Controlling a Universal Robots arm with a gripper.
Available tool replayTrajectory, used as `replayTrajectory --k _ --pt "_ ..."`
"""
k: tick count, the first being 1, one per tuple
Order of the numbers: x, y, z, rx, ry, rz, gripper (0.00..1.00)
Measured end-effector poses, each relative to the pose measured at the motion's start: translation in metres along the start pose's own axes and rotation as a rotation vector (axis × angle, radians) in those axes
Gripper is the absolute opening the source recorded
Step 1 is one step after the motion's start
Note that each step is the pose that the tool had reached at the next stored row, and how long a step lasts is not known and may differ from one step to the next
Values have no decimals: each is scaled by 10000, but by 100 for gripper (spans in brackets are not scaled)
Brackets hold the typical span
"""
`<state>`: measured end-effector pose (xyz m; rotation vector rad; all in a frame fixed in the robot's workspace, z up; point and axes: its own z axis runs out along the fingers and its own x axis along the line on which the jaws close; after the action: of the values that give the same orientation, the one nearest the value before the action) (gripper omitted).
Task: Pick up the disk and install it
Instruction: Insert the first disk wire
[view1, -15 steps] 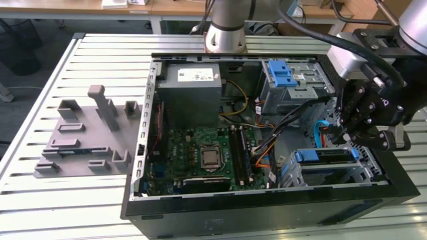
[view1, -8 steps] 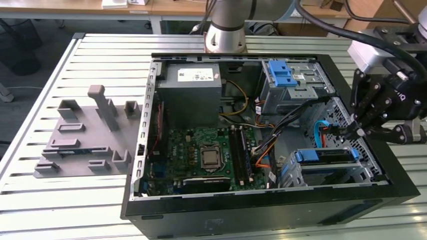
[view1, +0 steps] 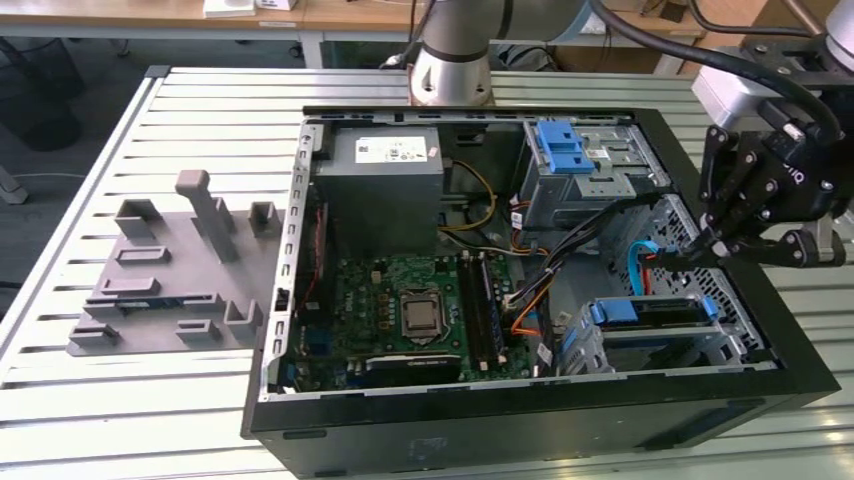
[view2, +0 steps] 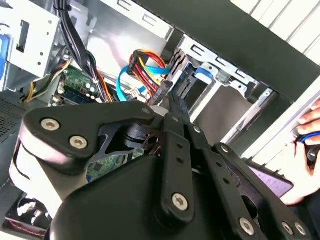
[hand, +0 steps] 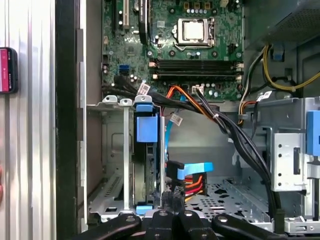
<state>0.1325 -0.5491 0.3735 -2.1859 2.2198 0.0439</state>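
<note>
One open computer case (view1: 534, 420) lies on one slatted surface (view1: 160, 400). Inside it are one green motherboard (view1: 400, 310) with one processor socket (view1: 422, 313), one grey power supply box (view1: 380, 165), one disk (view1: 647, 312) seated in its blue carrier in the lower drive cage, and one bright-blue latch (view1: 565, 148) on the upper bay. One grey moulded fixture (view1: 174, 270) stands beside the case. One robot arm carries one gripper (view1: 727, 245). One hand (view2: 305, 150) appears in the second wrist view.
</note>
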Motion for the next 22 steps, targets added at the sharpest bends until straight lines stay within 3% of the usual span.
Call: replayTrajectory --k 9,12,15,16,17,18,19,22 --pt "-24 37 36 69 45 -3 11" --pt "-116 38 55 72 159 -5 24" --pt "-150 43 71 89 253 -3 25" --pt "-151 42 75 106 338 -4 25" --pt "-153 42 81 113 447 -6 31" --pt "-155 42 92 114 510 -7 31" --pt "-160 43 102 116 545 -6 31" --pt "-173 57 123 116 560 -5 31"
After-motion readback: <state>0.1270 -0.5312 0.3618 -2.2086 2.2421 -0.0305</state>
